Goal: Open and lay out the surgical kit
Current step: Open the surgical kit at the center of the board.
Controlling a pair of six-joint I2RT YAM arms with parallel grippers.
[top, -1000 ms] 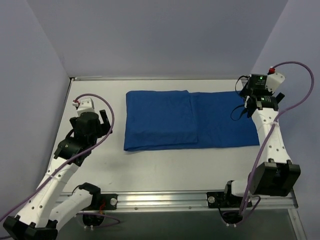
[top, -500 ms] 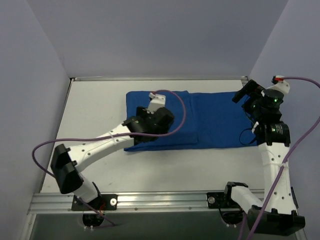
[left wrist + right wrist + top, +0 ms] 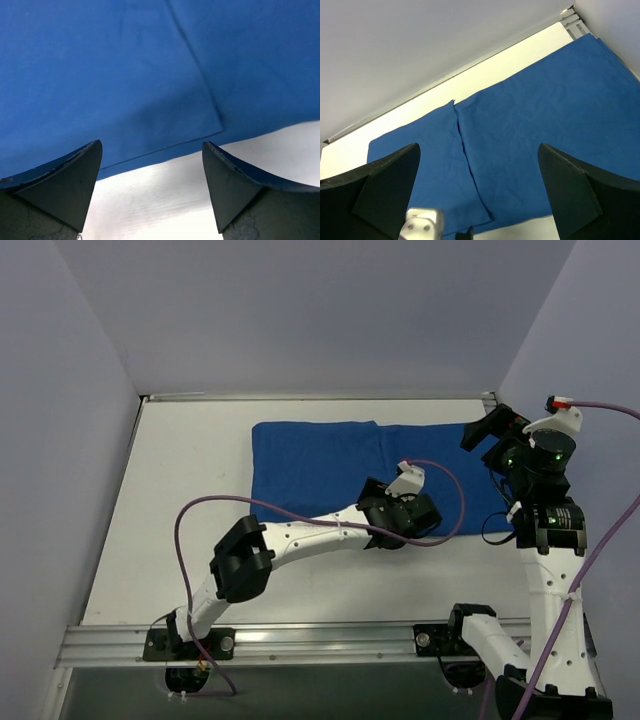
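The surgical kit shows as a royal-blue cloth (image 3: 320, 475) lying flat on the white table (image 3: 190, 490), with a thicker folded flap over its left half and a single layer to the right. My left gripper (image 3: 387, 510) hovers open over the cloth's near edge by the flap's corner (image 3: 220, 131). In the left wrist view the left gripper (image 3: 151, 145) holds nothing, with cloth (image 3: 150, 70) beyond it. My right gripper (image 3: 487, 432) is raised at the cloth's right end. In its wrist view the right gripper (image 3: 478, 146) is open and empty above the cloth (image 3: 535, 125).
Grey walls close in the table at the back and on both sides. The left arm's purple cable (image 3: 250, 505) loops over the table in front of the cloth. A metal rail (image 3: 320, 640) runs along the near edge.
My left arm has swung from the table's left side across to the cloth's near edge at the flap's corner. The right arm has lifted and turned at the cloth's right end.
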